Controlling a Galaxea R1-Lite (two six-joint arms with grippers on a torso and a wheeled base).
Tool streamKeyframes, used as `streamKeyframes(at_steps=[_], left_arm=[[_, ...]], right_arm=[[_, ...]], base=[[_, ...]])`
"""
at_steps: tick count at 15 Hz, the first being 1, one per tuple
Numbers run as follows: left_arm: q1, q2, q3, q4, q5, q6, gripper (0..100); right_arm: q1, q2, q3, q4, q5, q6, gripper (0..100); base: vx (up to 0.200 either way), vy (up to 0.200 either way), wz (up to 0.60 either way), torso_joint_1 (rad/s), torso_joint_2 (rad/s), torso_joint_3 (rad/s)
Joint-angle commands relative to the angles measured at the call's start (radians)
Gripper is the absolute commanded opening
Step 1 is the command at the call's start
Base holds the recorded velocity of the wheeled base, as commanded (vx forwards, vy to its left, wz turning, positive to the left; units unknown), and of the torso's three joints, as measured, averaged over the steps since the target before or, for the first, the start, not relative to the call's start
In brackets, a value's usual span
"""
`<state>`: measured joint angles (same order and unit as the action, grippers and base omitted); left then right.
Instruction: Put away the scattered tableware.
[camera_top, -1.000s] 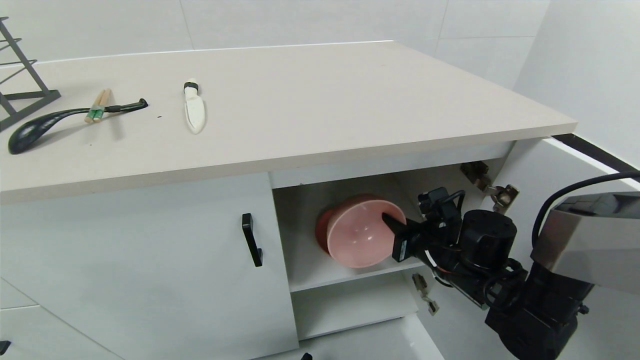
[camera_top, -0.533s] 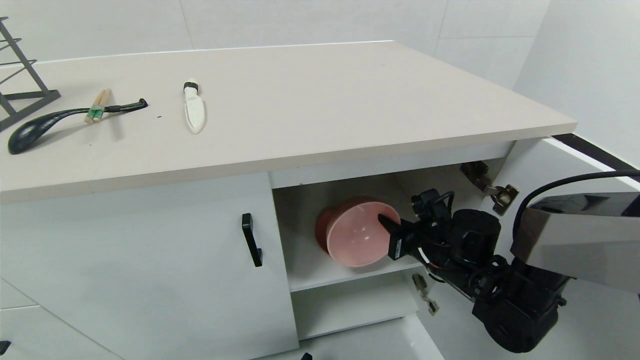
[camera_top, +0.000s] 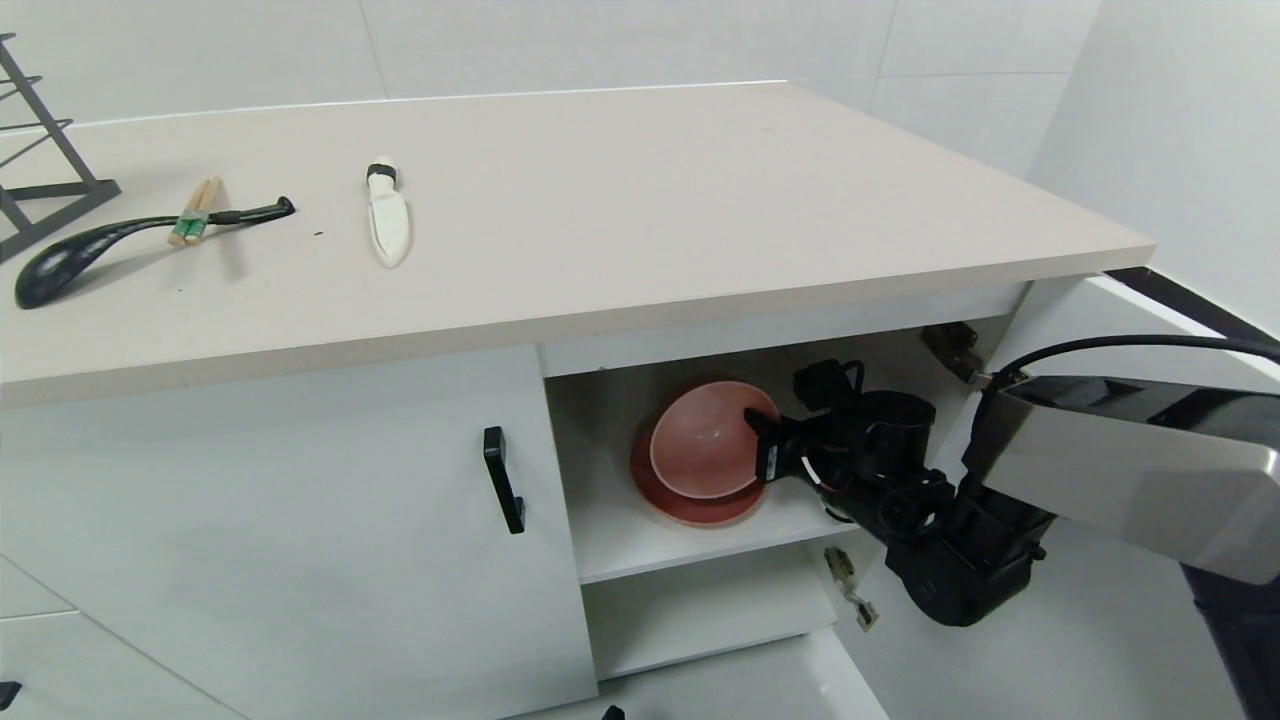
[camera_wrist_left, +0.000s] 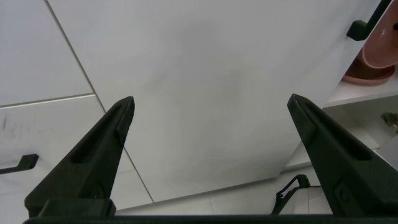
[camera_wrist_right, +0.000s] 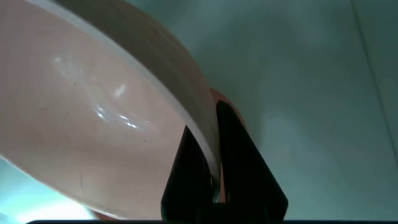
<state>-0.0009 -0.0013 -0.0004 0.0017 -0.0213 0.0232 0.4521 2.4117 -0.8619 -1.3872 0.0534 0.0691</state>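
Cabinet shelf (camera_top: 620, 545): right pincer (camera_top: 752, 420) clamps tilted pink bowl (camera_top: 705, 450) over red plate (camera_top: 690, 508).

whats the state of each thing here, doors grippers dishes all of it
right gripper: shut on the bowl's rim
left gripper: open, empty
bowl: held tilted over the plate
plate: lying on the shelf
right door: open
left door: shut
ladle: loose on the counter
chopsticks: lying across the ladle's handle
knife: loose on the counter
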Motion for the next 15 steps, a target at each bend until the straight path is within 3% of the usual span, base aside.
streamKeyframes(at_steps=[1, 15], left_arm=[[-0.001, 0.001, 0.000, 0.000, 0.000, 0.000, 100], [-0.001, 0.001, 0.000, 0.000, 0.000, 0.000, 100]], right_arm=[[-0.003, 0.021, -0.039, 0.028, 0.000, 0.000, 0], [0.005, -0.003, 0.035, 0.028, -0.009, -0.008, 0]], base=[[0.000, 0.000, 0.00, 0.000, 0.00, 0.000], [0.000, 0.000, 0.00, 0.000, 0.00, 0.000]])
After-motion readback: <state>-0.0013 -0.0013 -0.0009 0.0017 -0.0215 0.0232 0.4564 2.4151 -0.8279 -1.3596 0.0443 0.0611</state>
